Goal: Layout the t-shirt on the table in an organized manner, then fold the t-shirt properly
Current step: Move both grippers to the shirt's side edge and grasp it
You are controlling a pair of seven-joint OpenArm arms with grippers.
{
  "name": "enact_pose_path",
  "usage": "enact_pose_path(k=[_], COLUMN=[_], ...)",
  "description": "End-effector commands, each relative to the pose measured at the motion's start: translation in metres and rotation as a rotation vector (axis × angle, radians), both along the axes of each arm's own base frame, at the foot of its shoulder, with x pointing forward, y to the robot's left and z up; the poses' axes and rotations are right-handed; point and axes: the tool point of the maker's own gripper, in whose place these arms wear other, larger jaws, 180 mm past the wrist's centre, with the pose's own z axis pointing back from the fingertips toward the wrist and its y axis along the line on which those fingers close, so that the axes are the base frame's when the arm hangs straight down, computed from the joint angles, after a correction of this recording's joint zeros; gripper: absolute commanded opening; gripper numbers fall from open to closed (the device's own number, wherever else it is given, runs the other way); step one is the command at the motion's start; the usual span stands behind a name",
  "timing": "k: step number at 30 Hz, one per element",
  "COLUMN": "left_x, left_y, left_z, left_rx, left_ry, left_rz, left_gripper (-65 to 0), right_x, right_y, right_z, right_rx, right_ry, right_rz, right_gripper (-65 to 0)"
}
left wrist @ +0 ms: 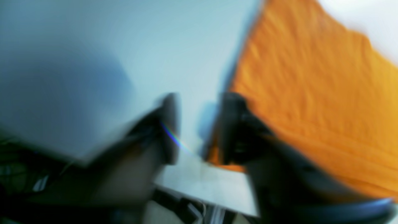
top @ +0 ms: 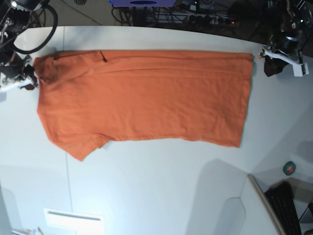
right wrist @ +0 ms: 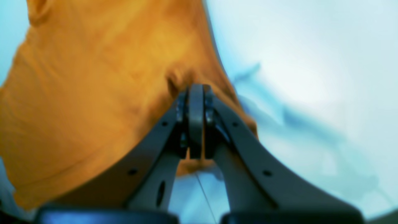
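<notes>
Base view, right gripper (top: 27, 78): at the picture's left edge, in the air by the shirt's shoulder end.
Right wrist view, right gripper (right wrist: 196, 93): jaws pressed together, holding nothing, above the orange cloth.
T-shirt (top: 146, 95): orange, lying flat and stretched sideways on the table (top: 146, 186), folded lengthwise, one short sleeve pointing to the near side at the left, hem at the right.
Table seam (top: 67, 181): thin dark line running toward the near edge, below the sleeve.
Left gripper (top: 272, 62): at the far right, just beside the hem's upper corner.
Left wrist view, left gripper (left wrist: 199, 124): blurred; a gap shows between the two fingers, with white table in it; one finger (left wrist: 231, 124) is in the air in front of the shirt's edge (left wrist: 311, 93), nothing seen clamped.
</notes>
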Motion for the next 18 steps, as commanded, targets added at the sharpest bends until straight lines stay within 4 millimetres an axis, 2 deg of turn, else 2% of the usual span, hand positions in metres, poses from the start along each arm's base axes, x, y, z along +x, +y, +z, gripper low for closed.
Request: enact_pose_path(k=[1,2,5,8,12,18], left_x=[0.022,0.031,0.061,0.075,0.068,0.054], left_y=[0.003,-0.003,-0.027,-0.052,-0.069,-0.061], left_z=[0.016,0.015,0.009,-0.010,-0.039,-0.059], left_rx=[0.027,0.027,0.023,0.024,0.012,0.000], left_ry=[-0.058,-0.049,-0.037,0.015,0.101,0.110], left_rz=[-0.007,-0.023,-0.086,-0.151,-0.194,-0.157], left_gripper=[-62.2,-65.0,-65.0,-65.0,-65.0,-65.0], right_x=[0.028,0.037,0.056,0.060,0.044,0.012], right_y=[-0.006,0.001,0.020,0.029,0.013,0.003], right_z=[0.018,0.015,-0.004,-0.022,-0.045,-0.062], right_rx=[-0.030,-0.025,-0.010,0.006,-0.001,-0.019], right_ry=[-0.076,-0.070,-0.013,-0.002,0.039,0.078], right_rz=[0.037,0.080,0.206,0.216,0.132,0.104], right_gripper=[-65.0,-65.0,-65.0,-65.0,-65.0,-65.0])
